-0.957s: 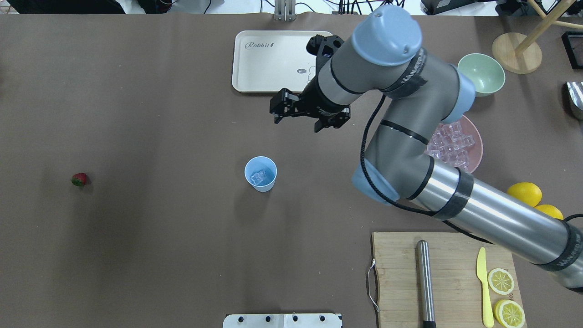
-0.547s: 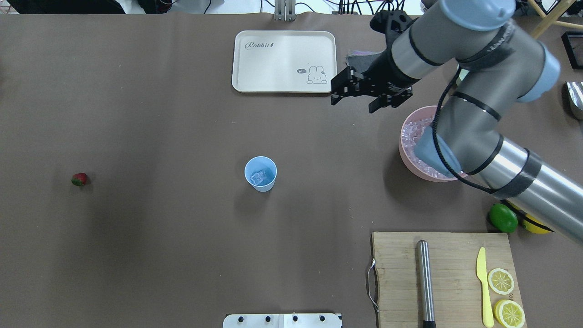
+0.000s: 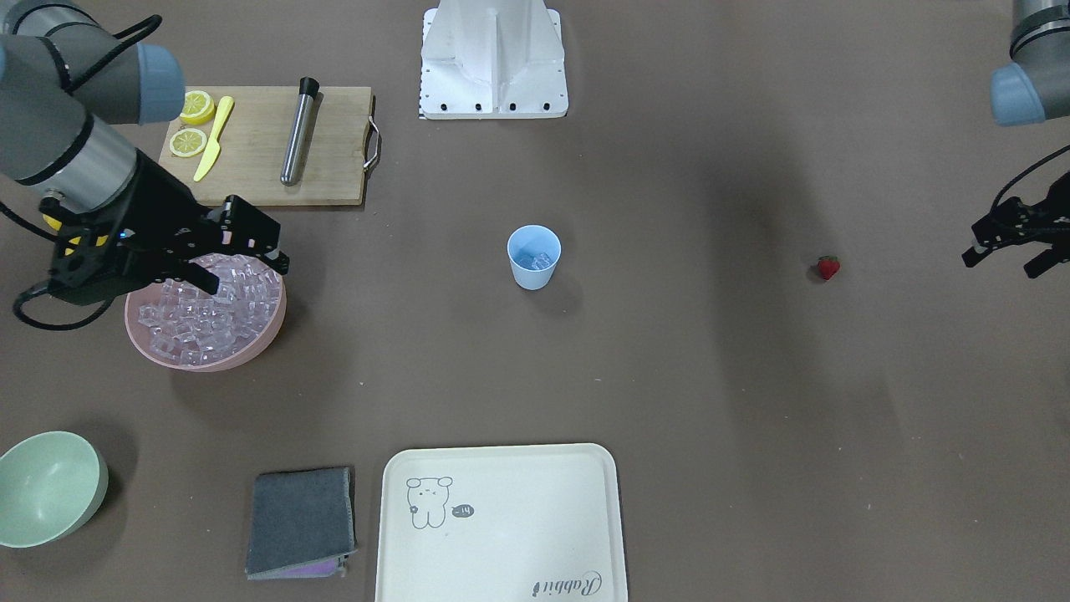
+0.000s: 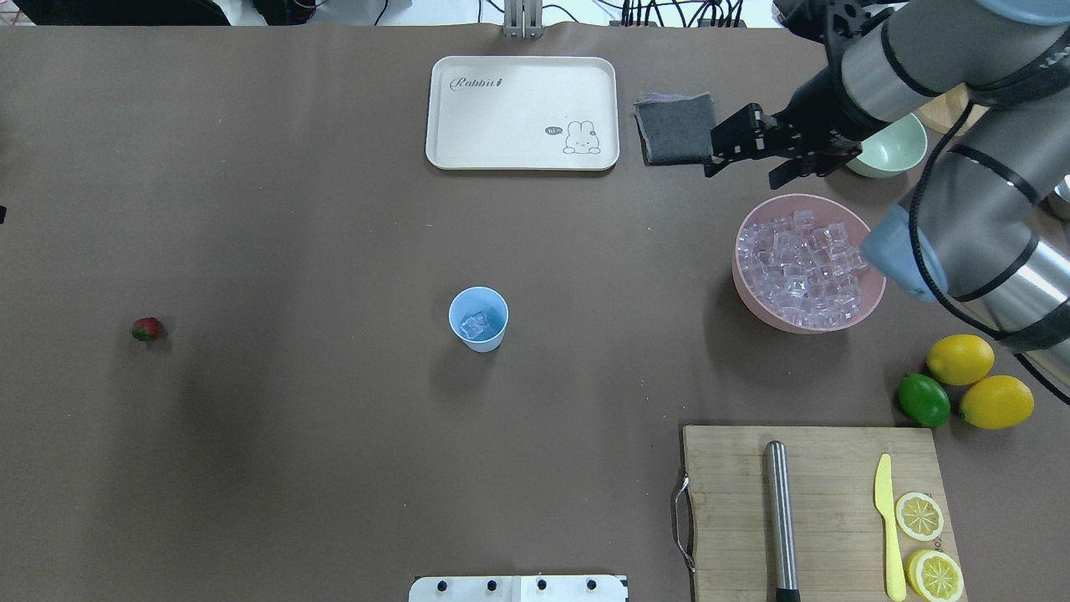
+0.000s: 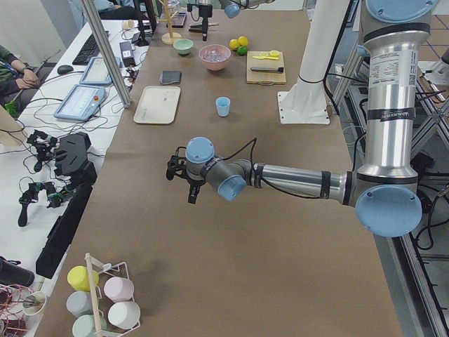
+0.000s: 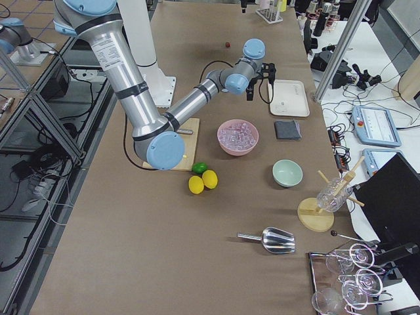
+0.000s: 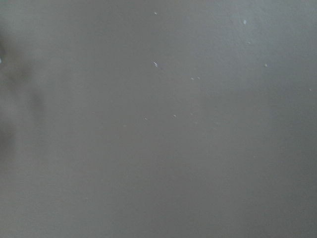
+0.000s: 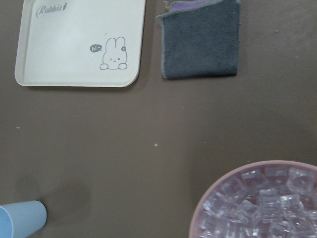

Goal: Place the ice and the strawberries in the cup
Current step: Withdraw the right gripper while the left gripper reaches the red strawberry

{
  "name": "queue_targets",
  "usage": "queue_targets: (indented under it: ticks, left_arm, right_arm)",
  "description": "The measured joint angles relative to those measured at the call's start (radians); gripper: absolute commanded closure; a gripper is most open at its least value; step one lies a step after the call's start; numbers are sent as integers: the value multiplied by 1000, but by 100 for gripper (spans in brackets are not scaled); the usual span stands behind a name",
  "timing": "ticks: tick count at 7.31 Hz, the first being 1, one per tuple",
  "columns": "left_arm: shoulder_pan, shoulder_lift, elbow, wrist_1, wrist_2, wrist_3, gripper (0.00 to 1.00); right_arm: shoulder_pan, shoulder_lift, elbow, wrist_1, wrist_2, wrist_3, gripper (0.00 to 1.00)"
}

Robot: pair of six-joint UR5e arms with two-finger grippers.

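Swings away from the cup (image 4: 477,318), ice (image 4: 475,324) already inside, back to the pink bowl (image 4: 737,267) near the right edge, with right gripper (image 4: 741,178) spread and empty, probably for more.

Lettering on the cream tray (image 8: 69,59)
It is showing cursive "Rabbit" in a corner and "hi" in a bubble beside its rabbit drawing (image 8: 115,58).

Looking over a long brown table (image 4: 251,209) under even light, taking in a cluttered white desk (image 5: 70,88) alongside and tan floor tiles (image 6: 29,10)
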Motion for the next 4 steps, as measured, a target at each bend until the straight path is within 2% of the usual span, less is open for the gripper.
queue_targets:
  ticks: [2, 4]
  left_arm:
    - [126, 31, -44, -62, 108, -97, 2]
    - [227, 43, -81, -68, 219, -120, 3]
  right_arm:
    - [34, -54, 20, 1, 19, -54, 1]
    - [41, -70, 27, 1, 21, -63, 1]
